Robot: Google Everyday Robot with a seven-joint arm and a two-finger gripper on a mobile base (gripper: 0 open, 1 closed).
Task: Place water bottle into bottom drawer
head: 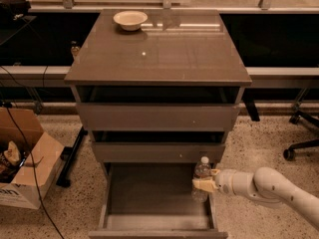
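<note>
The tool point(203, 184), reaching in from the right, is clenched on the upright water bottle point(202, 171). The bottle hangs just inside the right wall of the open bottom drawer point(149, 193). Recommended: lower it straight down, clear of that wall and the middle drawer point(158, 152) front above, and release only once the base appears to sit flat on the drawer floor.
</note>
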